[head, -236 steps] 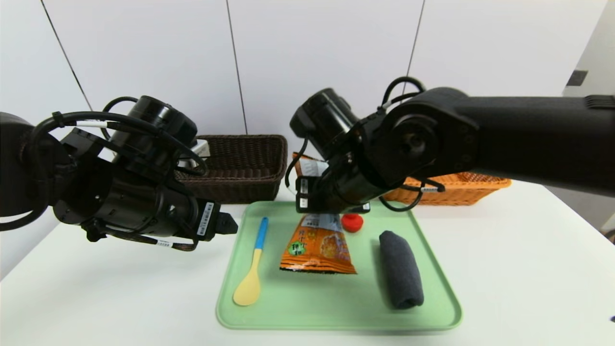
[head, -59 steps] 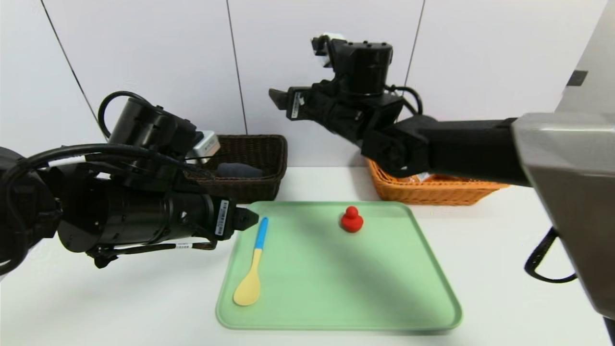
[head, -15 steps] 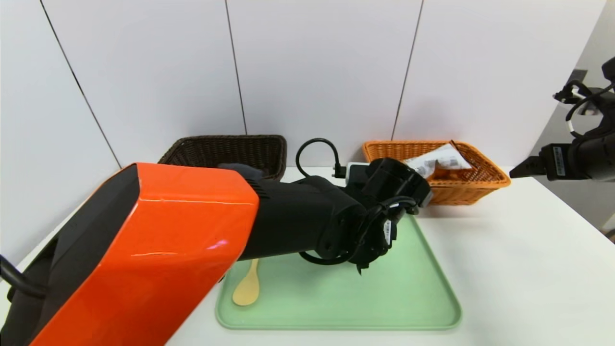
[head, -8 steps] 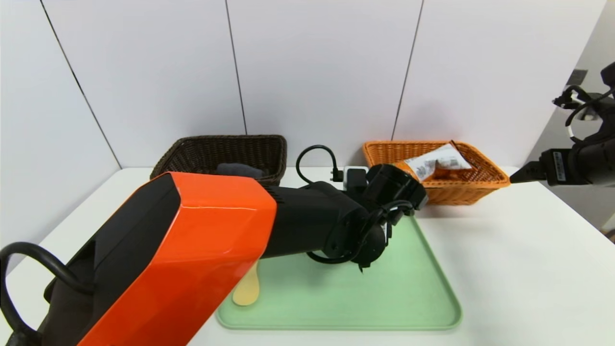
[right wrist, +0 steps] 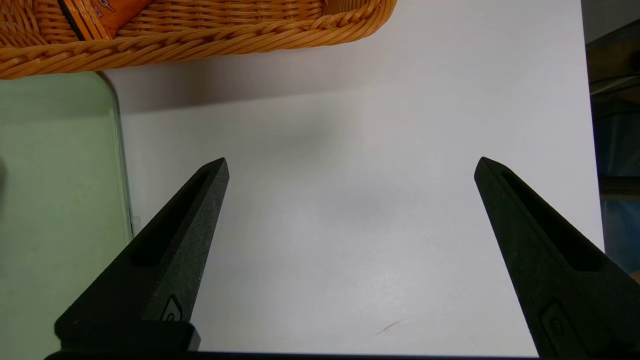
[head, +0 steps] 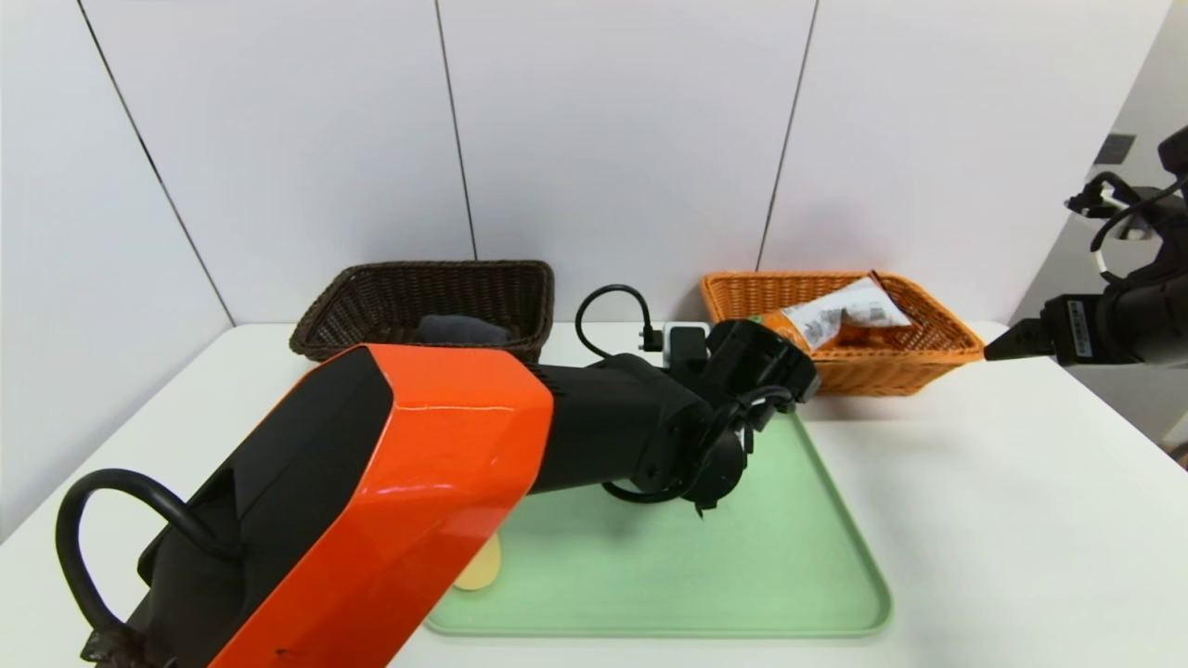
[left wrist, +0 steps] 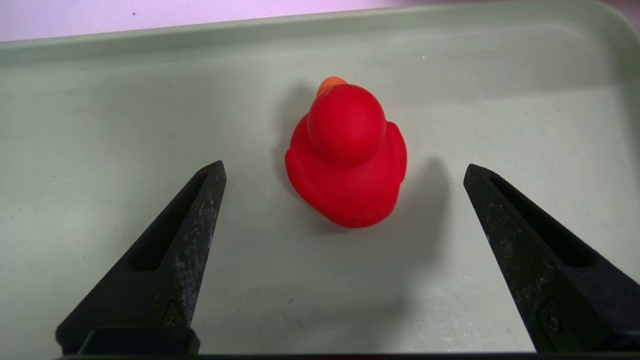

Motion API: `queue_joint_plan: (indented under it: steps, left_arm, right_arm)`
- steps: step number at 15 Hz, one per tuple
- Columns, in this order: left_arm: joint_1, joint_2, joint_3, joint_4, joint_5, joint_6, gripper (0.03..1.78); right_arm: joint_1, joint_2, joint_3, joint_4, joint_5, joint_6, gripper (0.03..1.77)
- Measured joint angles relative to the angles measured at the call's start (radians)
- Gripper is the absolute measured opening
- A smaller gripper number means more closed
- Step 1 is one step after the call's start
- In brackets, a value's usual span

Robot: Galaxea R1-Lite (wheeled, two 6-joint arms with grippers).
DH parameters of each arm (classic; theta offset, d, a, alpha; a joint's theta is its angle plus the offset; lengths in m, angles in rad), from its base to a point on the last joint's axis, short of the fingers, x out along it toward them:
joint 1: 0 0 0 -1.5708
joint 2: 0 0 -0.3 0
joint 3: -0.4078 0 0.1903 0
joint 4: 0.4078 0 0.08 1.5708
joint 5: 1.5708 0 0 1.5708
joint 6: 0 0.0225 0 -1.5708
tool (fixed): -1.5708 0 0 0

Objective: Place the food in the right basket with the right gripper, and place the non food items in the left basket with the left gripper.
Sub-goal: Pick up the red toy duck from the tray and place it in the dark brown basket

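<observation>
red rubber duck (left wrist: 347,155) sits upright on the green tray (left wrist: 100,100), and the left gripper (left wrist: 342,167) hangs right over it, jaws spread wide either side, not touching. right gripper (right wrist: 350,167) is parked over the white table (right wrist: 350,225) near the orange basket (right wrist: 200,42), jaws released too, holding nothing.

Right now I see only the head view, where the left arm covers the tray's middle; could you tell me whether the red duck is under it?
Observer: Yes, the red duck stands upright on the green tray, inside the open left gripper, untouched.
Operator: Thanks. Is the right gripper carrying anything?
Observer: No, the right gripper is open and empty, above the white table beside the orange basket.
Operator: Which way does the duck face?
Observer: Its beak points away from the left gripper.
</observation>
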Motion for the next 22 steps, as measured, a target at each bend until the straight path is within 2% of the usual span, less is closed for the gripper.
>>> queue_joint_plan:
  steps: [6,11,14,22]
  left_arm:
    - [0.016,0.016,-0.003,-0.003,-0.001,0.000,1.69]
    - [0.017,0.028,-0.005,-0.009,-0.001,0.001,0.98]
    - [0.021,0.028,-0.005,-0.006,-0.003,0.002,0.74]
    - [0.024,-0.029,0.000,0.008,-0.008,0.010,0.66]
  right_arm:
    - [0.002,-0.004,0.019,-0.001,0.002,-0.004,1.70]
    - [0.015,-0.002,0.018,-0.002,0.003,-0.011,1.70]
    - [0.029,0.003,0.017,-0.002,0.003,-0.011,1.70]
    - [0.053,0.010,0.024,-0.021,-0.002,-0.008,1.70]
